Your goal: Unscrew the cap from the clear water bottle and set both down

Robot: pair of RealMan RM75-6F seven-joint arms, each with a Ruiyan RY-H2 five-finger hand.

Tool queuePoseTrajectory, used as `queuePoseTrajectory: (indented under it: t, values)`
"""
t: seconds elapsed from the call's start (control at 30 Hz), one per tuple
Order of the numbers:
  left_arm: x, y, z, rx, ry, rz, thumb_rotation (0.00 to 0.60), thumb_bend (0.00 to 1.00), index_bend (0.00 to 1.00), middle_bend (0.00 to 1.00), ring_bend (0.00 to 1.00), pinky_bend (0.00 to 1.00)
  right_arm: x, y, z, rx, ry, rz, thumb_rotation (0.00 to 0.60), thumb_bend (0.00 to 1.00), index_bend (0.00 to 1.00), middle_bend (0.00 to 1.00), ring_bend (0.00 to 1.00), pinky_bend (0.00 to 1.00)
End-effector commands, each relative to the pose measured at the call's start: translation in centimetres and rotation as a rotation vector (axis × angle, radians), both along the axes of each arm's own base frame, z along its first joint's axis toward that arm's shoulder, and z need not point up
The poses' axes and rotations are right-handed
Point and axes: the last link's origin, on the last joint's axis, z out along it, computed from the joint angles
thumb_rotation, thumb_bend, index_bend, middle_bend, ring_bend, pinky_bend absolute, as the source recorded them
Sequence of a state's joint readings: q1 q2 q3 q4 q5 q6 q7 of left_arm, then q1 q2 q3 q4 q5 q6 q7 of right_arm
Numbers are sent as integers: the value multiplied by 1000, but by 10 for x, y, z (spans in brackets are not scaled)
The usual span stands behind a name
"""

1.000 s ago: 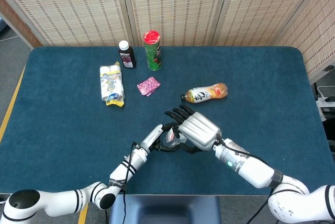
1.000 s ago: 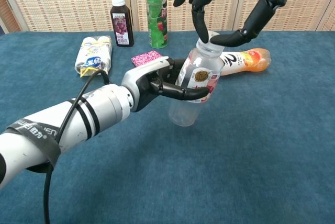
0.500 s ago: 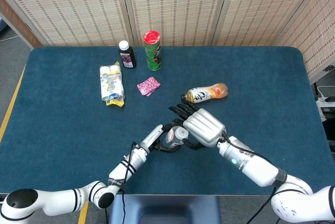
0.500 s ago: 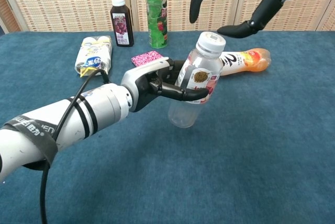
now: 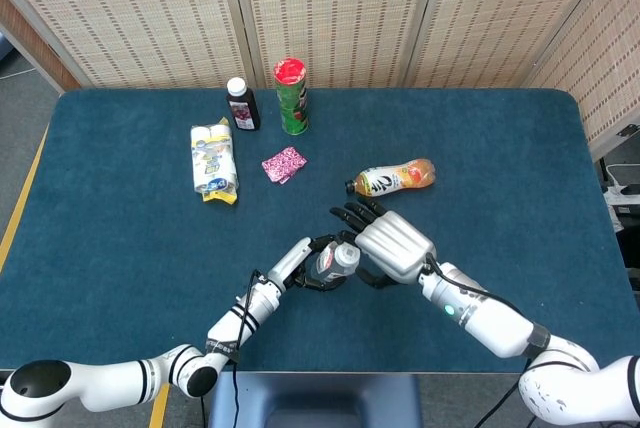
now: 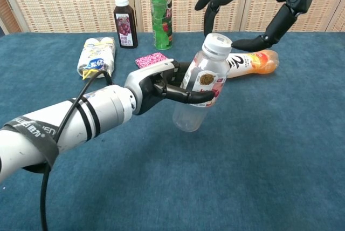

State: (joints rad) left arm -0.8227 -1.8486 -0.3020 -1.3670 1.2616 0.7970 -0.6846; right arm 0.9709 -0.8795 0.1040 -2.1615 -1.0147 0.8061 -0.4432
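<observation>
The clear water bottle (image 6: 200,88) is held tilted above the blue table, its white cap (image 6: 218,42) on its neck. My left hand (image 6: 161,86) grips the bottle around its labelled middle. In the head view the bottle (image 5: 334,261) shows between both hands, with the left hand (image 5: 303,263) at its left. My right hand (image 6: 249,9) hovers above and to the right of the cap, fingers spread, holding nothing and apart from the cap. Seen from the head camera, the right hand (image 5: 392,245) sits just right of the bottle.
An orange juice bottle (image 6: 252,61) lies behind the water bottle. At the back stand a dark juice bottle (image 6: 124,22) and a green can (image 6: 160,14). A white packet (image 6: 97,56) and a pink wrapper (image 6: 151,59) lie at the left.
My right hand let go of the cap, lifted off and shifted right, then dropped slightly. The left hand and the bottle have stayed in place.
</observation>
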Motion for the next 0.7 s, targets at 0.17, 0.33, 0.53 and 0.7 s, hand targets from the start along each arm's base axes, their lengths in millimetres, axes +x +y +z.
queuePoseTrajectory:
  t: [0.17, 0.33, 0.53, 0.7]
  values:
    - [1, 0, 0, -11, -1, -2, 600, 769, 735, 824, 570, 581, 3, 2, -1, 9, -3, 7, 469, 381, 344, 0, 0, 0]
    - [1, 1, 1, -18, 2, -6, 600, 769, 735, 824, 570, 581, 8, 6, 0, 13, -8, 28, 470, 381, 356, 0, 0, 0]
    - [0, 3, -1, -26, 5, -1, 600, 769, 736, 824, 570, 581, 9, 14, -2, 33, 3, 45, 472, 381, 363, 0, 0, 0]
    - [-1, 2, -2, -25, 10, -5, 600, 766, 735, 824, 570, 580, 9, 16, -1, 23, -23, 52, 472, 381, 299, 0, 0, 0]
